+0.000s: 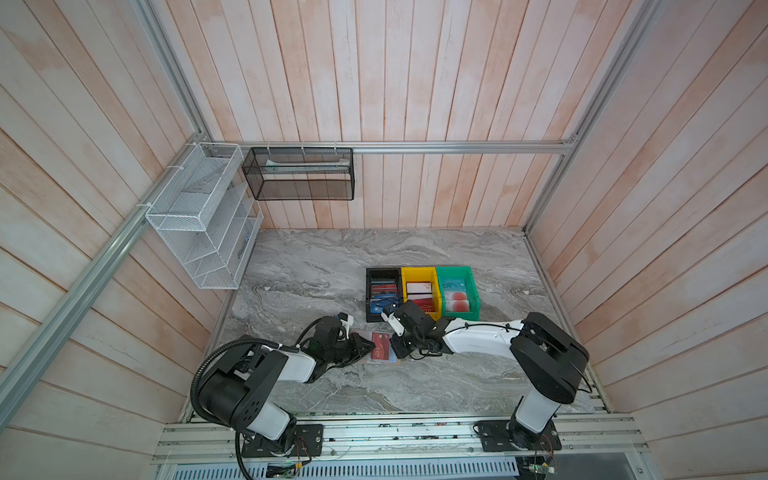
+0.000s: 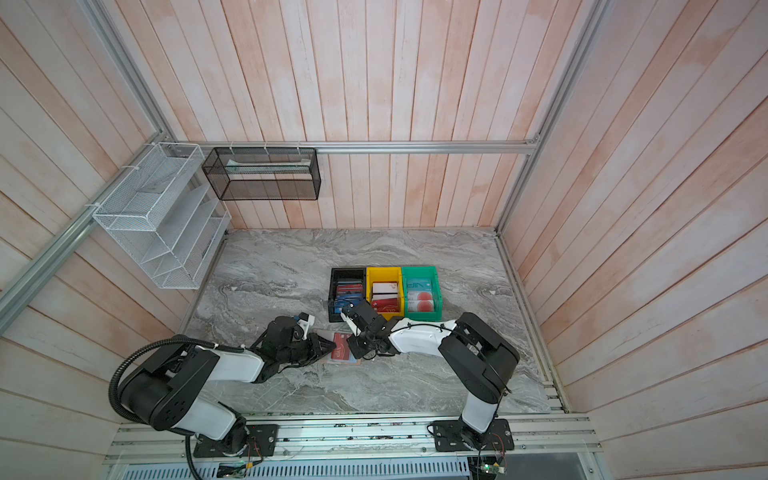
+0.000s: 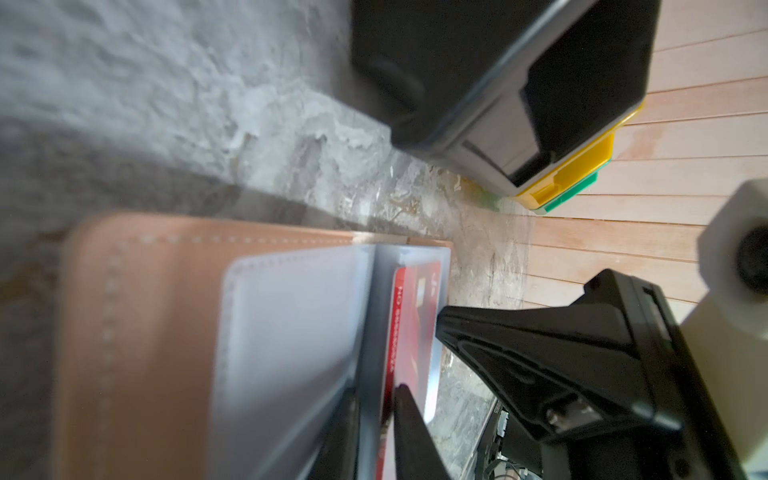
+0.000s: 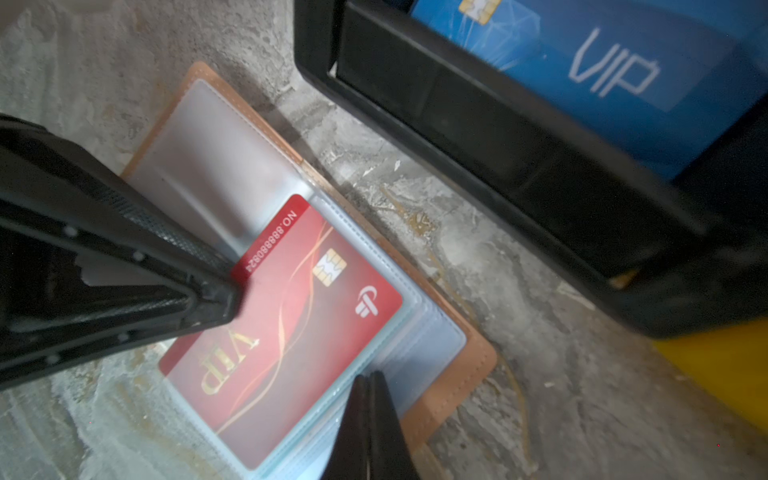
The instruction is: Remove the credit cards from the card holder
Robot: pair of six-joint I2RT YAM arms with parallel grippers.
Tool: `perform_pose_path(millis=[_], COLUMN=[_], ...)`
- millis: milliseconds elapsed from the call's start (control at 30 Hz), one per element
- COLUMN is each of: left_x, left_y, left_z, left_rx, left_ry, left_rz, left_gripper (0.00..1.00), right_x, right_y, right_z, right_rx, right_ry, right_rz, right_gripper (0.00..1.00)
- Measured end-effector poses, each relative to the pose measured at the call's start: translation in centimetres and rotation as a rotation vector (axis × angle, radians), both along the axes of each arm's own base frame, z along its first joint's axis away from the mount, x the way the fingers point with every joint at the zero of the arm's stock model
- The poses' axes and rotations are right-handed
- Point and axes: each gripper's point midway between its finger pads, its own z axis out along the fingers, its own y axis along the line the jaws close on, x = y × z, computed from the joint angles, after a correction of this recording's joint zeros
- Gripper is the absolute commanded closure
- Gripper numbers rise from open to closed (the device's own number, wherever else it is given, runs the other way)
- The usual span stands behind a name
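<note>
Open on the marble surface (image 4: 540, 374), just in front of the black bin (image 4: 478, 137), the tan card holder (image 4: 476, 365) lies with a red card (image 4: 299, 332) marked "VIP" partly out of its clear sleeve, one long edge bare. The left hand (image 4: 224, 295) appears slightly open at that bare edge. The right hand (image 4: 370, 390), its jaws pressed together and grasping nothing, seems to bear down with its tips on the stack of sleeves at the opposite side. The step in hand looks to be drawing this card free. Done well, the pull should run flat and straight out of the sleeve's mouth, away from the right hand, so the card slides rather than bends. The right hand must pin the sleeves firmly enough that the holder does not drag across the surface. One risk is the left hand nipping sleeve film along with the card, which the blurred left wrist view cannot rule out. Other cards lie in the black bin, the yellow bin (image 1: 417, 272) and the green bin (image 1: 455, 271) beyond.
</note>
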Motion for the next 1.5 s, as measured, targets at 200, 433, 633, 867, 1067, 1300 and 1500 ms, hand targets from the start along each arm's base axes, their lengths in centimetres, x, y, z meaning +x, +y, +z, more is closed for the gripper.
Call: perform_pose_path(millis=[200, 433, 633, 867, 1067, 1300, 1500], left_x=[0.28, 0.27, 0.29, 0.43, 0.43, 0.43, 0.54], left_y=[0.31, 0.3, 0.34, 0.64, 0.64, 0.62, 0.56], left_z=[0.22, 0.23, 0.21, 0.17, 0.17, -0.07, -0.1], left_rx=[0.0, 0.0, 0.0, 0.002, 0.002, 0.003, 0.0], left_ry=[-0.006, -0.007, -0.007, -0.006, -0.007, -0.003, -0.007], left_rz=[0.011, 0.01, 0.011, 0.021, 0.02, 0.02, 0.019], left_gripper=[0.81, 0.81, 0.81, 0.81, 0.81, 0.84, 0.86], right_x=[0.07, 0.09, 0.09, 0.08, 0.1, 0.12, 0.12], right_y=[0.14, 0.21, 0.21, 0.2, 0.24, 0.34, 0.35], right_z=[-0.05, -0.04, -0.04, -0.07, -0.11, -0.13, -0.13], right_rx=[0.005, 0.008, 0.008, 0.008, 0.015, 0.024, 0.025], right_ry=[-0.002, -0.003, -0.002, -0.002, -0.006, -0.011, -0.011], right_rz=[0.001, 0.002, 0.001, 0.002, 0.001, 0.003, 0.003], right_gripper=[0.94, 0.94, 0.94, 0.94, 0.94, 0.94, 0.94])
